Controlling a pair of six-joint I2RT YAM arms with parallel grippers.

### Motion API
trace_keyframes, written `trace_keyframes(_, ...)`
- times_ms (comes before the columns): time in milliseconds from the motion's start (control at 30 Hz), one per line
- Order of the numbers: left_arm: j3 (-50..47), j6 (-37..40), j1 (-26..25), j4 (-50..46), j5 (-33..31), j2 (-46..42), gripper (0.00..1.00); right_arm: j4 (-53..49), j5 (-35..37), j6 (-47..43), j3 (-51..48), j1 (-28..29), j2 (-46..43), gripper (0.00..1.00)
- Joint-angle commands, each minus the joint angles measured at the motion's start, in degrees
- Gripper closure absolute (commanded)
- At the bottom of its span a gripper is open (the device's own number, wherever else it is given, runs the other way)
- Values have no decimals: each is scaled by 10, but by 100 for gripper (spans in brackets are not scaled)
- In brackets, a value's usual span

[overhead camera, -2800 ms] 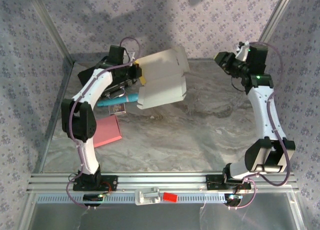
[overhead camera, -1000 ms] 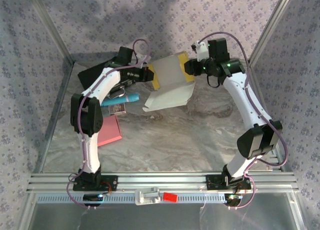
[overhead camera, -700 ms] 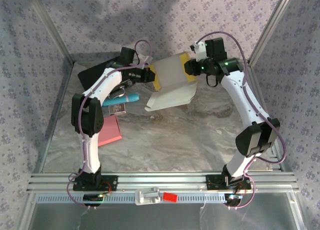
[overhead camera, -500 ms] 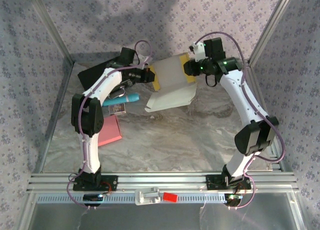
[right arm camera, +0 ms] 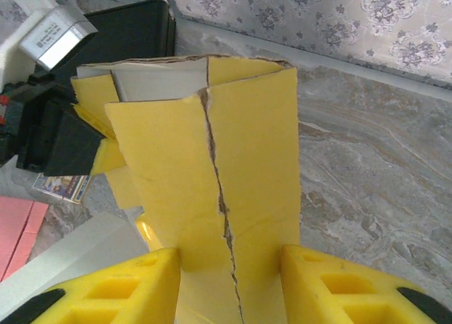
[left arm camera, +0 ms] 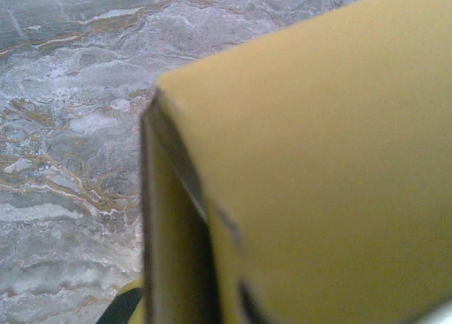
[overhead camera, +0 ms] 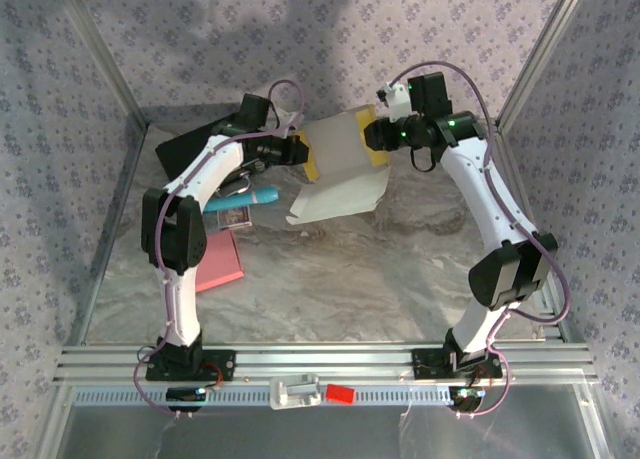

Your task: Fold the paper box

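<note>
Since the earliest frame your right arm has swung in from 2 o'clock on the tabletop (overhead camera: 400,269) to meet the paper box (overhead camera: 345,164). The left arm has carried the box a little toward centre and tipped it more upright. Over the last second almost nothing has shifted. The box now hangs off the tabletop at about 12 o'clock, strung between both arms. Its upper panel runs roughly 9-to-3 and a white flap droops toward 6. The left gripper (overhead camera: 303,154) is clenched on the box's 9 o'clock edge, and yellow card sits hard against its wrist camera. The right gripper (overhead camera: 378,137) sits at the 3 o'clock end, so the box lies at 9 o'clock from those jaws. In the right wrist view the two yellow end flaps fill the gap between the foam fingers (right arm camera: 141,282) and touch both. I cannot tell whether the fingers are pinching or only bracketing. The flaps meet along a ragged seam running straight away from the jaws. Your right arm is the one placed to fold: elbow out at 4 o'clock, forearm leaning toward 11, wrist turned to 9.
</note>
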Motion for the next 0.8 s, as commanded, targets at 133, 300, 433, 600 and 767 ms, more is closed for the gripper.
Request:
trace_keyframes(133, 20, 11, -11, -16, 8, -33, 100, -16, -13, 21, 27, 6, 15, 54)
trace_keyframes(300, 23, 13, -11, -24, 5, -32, 100, -36, -31, 39, 56, 5, 31, 53)
trace_keyframes(433, 25, 14, -11, -28, 7, -31, 100, -55, -24, 46, 81, 6, 46, 53)
trace_keyframes(600, 29, 14, -11, -30, 8, -29, 100, -68, 9, 53, 91, 13, 59, 54)
trace_keyframes(767, 33, 16, -11, -34, 7, -29, 100, -81, 93, 38, 96, 34, 67, 58)
